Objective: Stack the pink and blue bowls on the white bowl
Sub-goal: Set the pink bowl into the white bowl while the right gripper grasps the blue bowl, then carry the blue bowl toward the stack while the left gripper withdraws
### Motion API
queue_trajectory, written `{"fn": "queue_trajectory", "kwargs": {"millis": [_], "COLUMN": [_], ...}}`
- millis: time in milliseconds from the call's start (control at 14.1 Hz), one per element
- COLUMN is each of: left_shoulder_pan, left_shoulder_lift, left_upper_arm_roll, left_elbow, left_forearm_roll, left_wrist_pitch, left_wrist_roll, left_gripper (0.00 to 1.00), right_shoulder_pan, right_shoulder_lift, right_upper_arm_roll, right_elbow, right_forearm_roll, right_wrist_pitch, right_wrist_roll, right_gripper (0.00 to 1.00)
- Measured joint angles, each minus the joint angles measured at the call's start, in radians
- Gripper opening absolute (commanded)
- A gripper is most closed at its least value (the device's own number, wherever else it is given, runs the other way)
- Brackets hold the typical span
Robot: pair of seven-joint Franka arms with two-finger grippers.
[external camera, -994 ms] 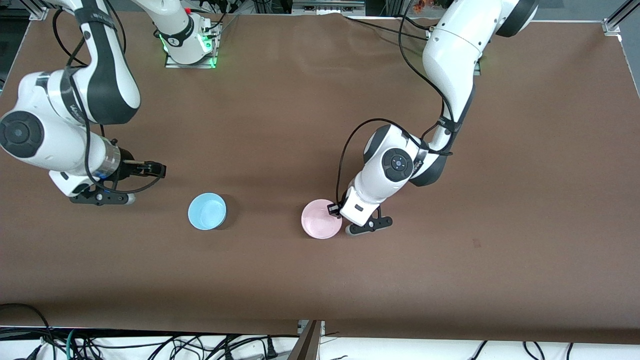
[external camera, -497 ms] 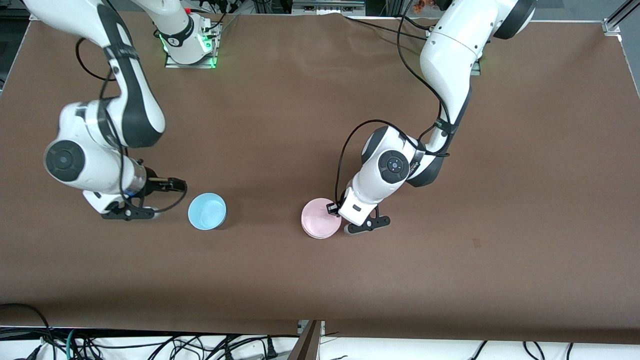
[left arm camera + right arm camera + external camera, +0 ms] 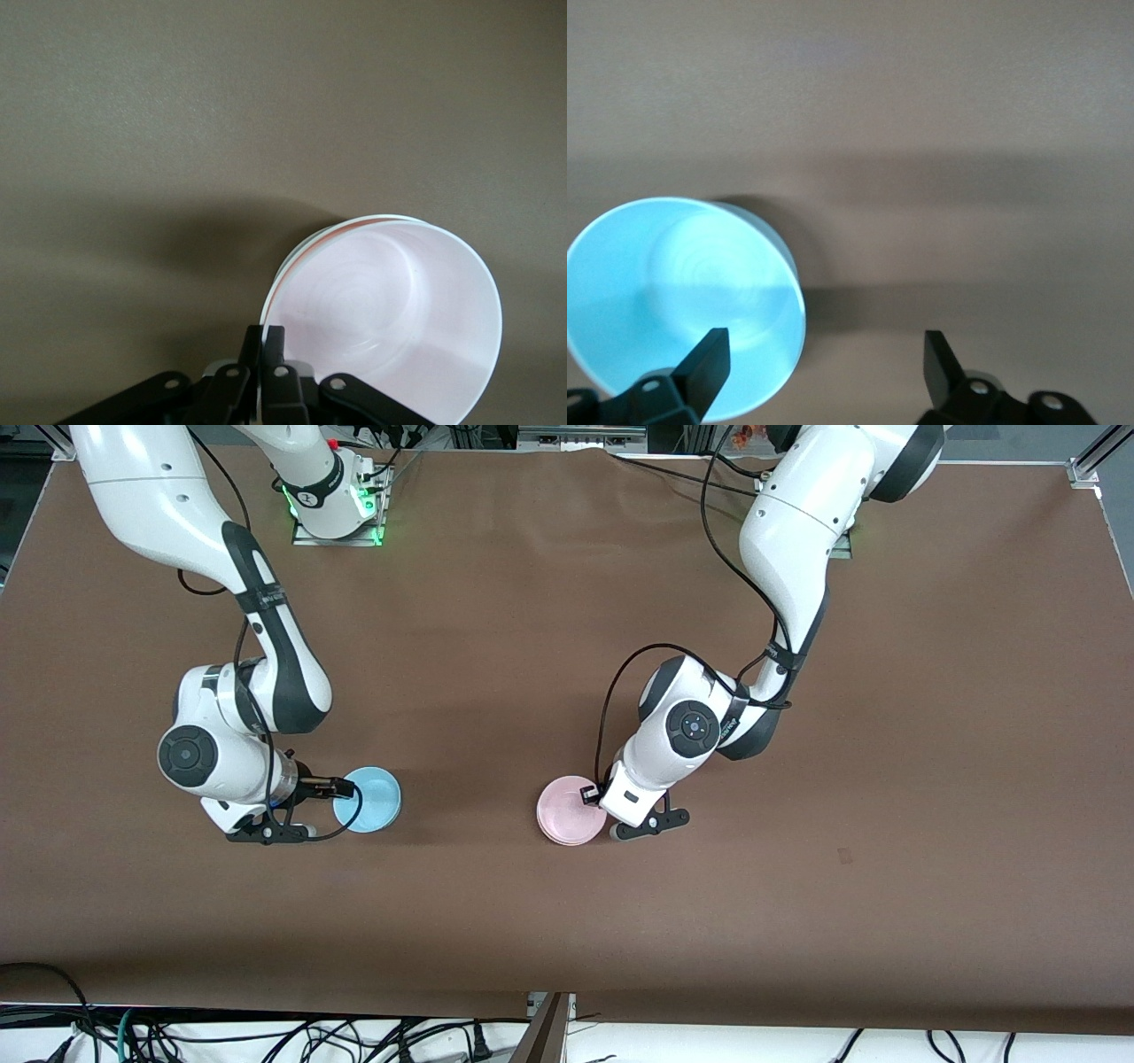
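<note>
brown cloth covers the table (image 3: 496, 602), with cables along the edge nearest the front camera. pink bowl (image 3: 567, 822) sits mid-table, nested in the white bowl (image 3: 306, 252), of which only a thin rim shows under it in the left wrist view. left gripper (image 3: 264, 341) is at the pink bowl's rim on the side toward the left arm's end of the table; its fingers (image 3: 274, 347) are closed to a narrow pinch on that rim, one inside and one outside the wall. blue bowl (image 3: 370, 800) stands alone on the table toward the right arm's end, well apart from the pink one. right gripper (image 3: 824, 363) is low beside it, fingers (image 3: 709, 359) spread wide, one over the bowl's inside and the other out over bare table, neither visibly touching (the rim sits between them). judgement: pink-on-white looks done or nearly so, and the step in hand is the blue pickup. to do it well, lower until one finger is well inside the wall, close squarely on the rim, lift straight up without tipping, and let the left gripper release and clear off the stack before carrying over.
</note>
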Motion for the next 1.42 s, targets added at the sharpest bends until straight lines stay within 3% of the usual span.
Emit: {"fn": "queue_trajectory", "kwargs": {"millis": [71,213,426,639,852,994,1206,1419], "left_shoulder_pan": [0.000,0.000,0.002,0.022,0.089,0.148,0.242,0.334], "left_shoulder_lift": [0.001,0.001,-0.004,-0.055,-0.156,-0.230,-0.330,-0.428], "left_upper_arm_roll": [0.000,0.000,0.003,0.013,0.048,0.106,0.175,0.198], "left_elbow": [0.000,0.000,0.018,0.048,0.048,0.041,0.014,-0.037], "left_forearm_roll": [0.000,0.000,0.000,0.000,0.007,0.009,0.014,0.104], "left_wrist_pitch": [0.000,0.000,-0.020,-0.142,-0.298,-0.422,-0.560,-0.641], "left_wrist_roll": [-0.013,-0.041,-0.059,-0.068,-0.040,0.083,0.289,0.425], "left_gripper": [0.40,1.00,1.00,1.00,1.00,1.00,1.00,1.00], "right_shoulder_pan": [-0.001,-0.001,-0.001,-0.001,-0.003,0.004,0.030,0.113], "right_shoulder_lift": [0.007,0.020,0.033,0.033,0.031,0.031,0.027,0.025], "right_upper_arm_roll": [0.000,0.000,0.000,0.000,-0.001,0.001,0.006,0.015], "right_elbow": [0.000,0.002,0.004,0.006,0.018,0.062,0.196,0.287], "right_forearm_roll": [0.008,0.034,0.045,0.051,0.125,0.156,0.169,0.178], "right_wrist_pitch": [0.013,0.033,0.045,0.045,0.035,-0.029,-0.197,-0.253], "right_wrist_roll": [0.000,0.000,0.000,0.000,-0.002,0.010,0.131,0.349], "right_gripper": [0.78,0.54,0.25,0.00,0.00,0.00,0.00,0.00]}}
